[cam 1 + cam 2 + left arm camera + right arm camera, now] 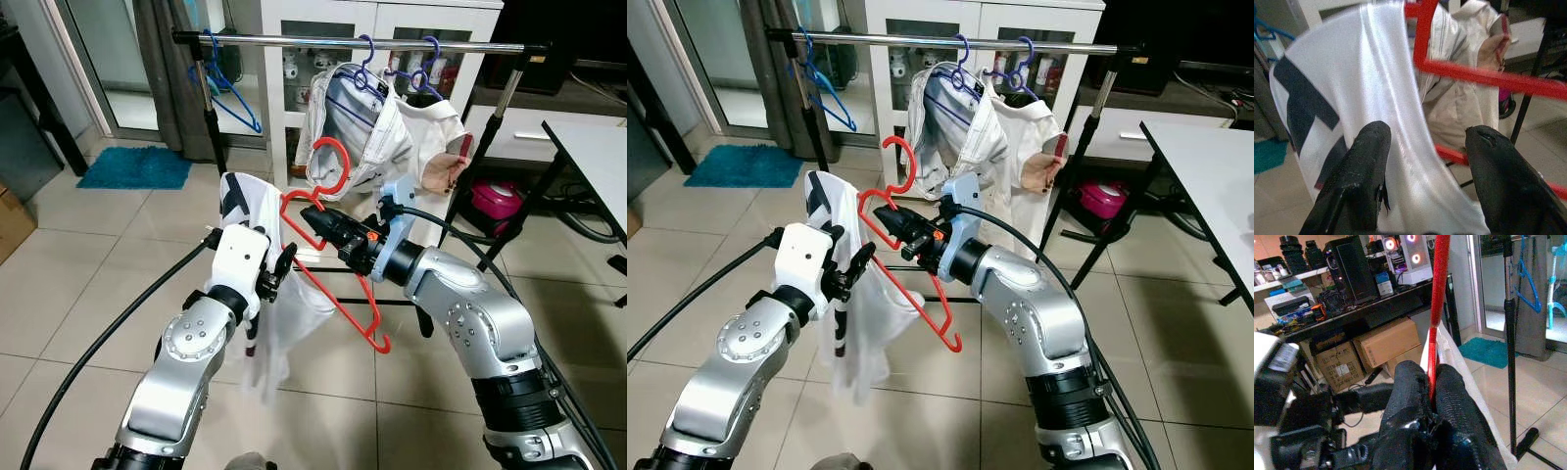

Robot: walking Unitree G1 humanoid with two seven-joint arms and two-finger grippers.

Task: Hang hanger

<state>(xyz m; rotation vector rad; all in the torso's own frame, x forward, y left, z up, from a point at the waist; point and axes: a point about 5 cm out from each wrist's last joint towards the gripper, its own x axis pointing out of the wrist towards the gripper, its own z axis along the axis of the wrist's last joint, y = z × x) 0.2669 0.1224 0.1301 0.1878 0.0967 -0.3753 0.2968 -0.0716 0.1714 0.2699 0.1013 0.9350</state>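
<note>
Tiled floor (88, 255); right gripper (312, 225) fingers clamp red hanger (338, 294); left gripper (1422, 181) fingers spread.

One red hanger (338, 264); three blue hangers (227, 86); two tools (312, 227).

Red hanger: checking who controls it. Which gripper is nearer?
Right. The right gripper is clamped on the red hanger; the left gripper sits open beside it, around the white shirt.

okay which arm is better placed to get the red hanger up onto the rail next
Right. The right gripper is already shut on the red hanger, whose hook points up toward the rail. The left gripper is open around the white garment.
</note>
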